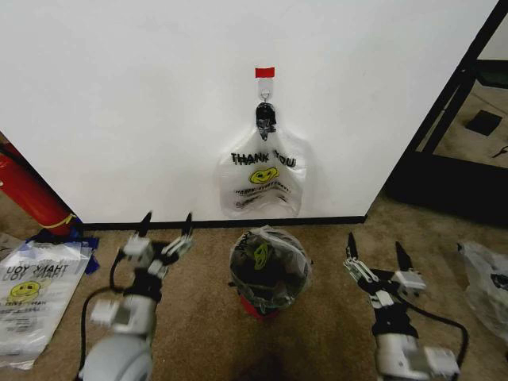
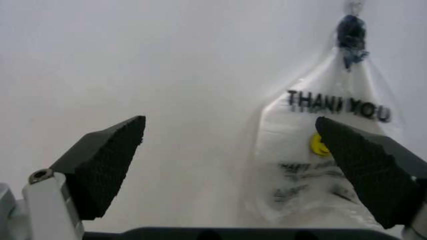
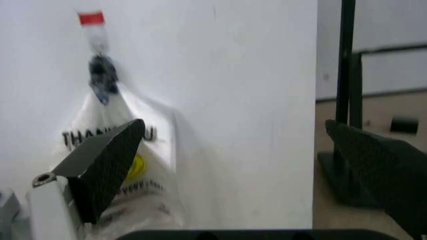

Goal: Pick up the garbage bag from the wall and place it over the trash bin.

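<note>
The left claw hovers high over the brown carpet floor, its 2 black fingers spread wide with nothing between them, aimed at the wall. The right claw mirrors it on the other side, equally wide open and empty. Between the 2 claws, just ahead of the robot, stands the small round black wire-mesh trash bin with a red base; a crumpled clear plastic bag with a yellow print already sits in its mouth.

Beyond the bin, the thin see-through plastic garbage bag printed with black "THANK YOU" lettering and a yellow smiley face hangs flat against the plain white wall with a black baseboard, well apart from both claws. Its gathered neck is knotted dark at a small metal hook just under a red tape strip; its lower edge ends just above the baseboard.

The bag looks very light, limp and slippery, likely to collapse and cling once lifted, and easy to tear if pulled down against the hook. The bunched neck just under the hook seems the firmest place to pinch, lifting upward to clear the hook.

To the left lie a long red cylinder and a flat stack of spare printed bags.
</note>
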Controlling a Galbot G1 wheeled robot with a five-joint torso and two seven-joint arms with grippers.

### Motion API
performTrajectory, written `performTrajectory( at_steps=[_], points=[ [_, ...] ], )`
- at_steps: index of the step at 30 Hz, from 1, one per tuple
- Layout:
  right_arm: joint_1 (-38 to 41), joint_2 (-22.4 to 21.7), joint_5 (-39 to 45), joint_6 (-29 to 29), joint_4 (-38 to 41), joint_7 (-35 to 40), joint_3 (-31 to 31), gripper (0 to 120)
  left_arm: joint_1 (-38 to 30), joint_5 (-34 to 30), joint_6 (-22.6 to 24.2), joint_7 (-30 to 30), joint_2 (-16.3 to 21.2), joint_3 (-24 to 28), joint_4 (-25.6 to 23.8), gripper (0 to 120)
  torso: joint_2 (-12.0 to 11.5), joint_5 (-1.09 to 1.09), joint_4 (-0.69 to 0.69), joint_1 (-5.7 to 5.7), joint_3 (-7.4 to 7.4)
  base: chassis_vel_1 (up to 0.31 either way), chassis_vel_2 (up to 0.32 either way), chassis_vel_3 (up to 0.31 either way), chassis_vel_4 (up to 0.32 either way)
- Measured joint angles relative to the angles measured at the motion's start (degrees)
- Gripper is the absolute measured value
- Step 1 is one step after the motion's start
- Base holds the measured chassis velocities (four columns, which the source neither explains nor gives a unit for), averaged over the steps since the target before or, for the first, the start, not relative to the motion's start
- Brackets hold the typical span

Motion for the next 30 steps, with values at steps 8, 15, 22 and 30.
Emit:
performTrajectory(
  at_steps=[8,15,22,30],
  points=[
    [-1.8,3.0,-6.7,3.8,1.5,2.1,-2.0,100,1.1,4.5,-0.5,0.2,-5.6,-0.9,-0.9,100,0.0,0.0,-0.02,0.0,0.0,0.0,0.0,0.0,0.0],
    [-2.7,3.7,-9.6,4.6,0.7,2.4,-1.7,100,0.7,6.2,1.2,-0.1,-5.4,-0.3,-2.9,100,0.0,0.0,-0.02,0.0,0.0,0.0,0.0,0.0,0.0],
    [-3.0,5.3,-11.4,4.6,-0.2,2.5,-2.0,100,-0.1,7.0,3.5,-1.0,-4.9,0.8,-3.7,100,0.0,-0.01,-0.02,0.0,0.01,0.0,0.0,0.0,0.0],
    [-3.9,5.6,-13.5,5.7,-0.9,2.4,-2.4,100,-0.5,7.5,4.8,-2.2,-5.4,1.0,-4.3,100,0.0,-0.01,-0.03,0.01,0.01,0.0,0.0,0.0,0.0]
  ],
)
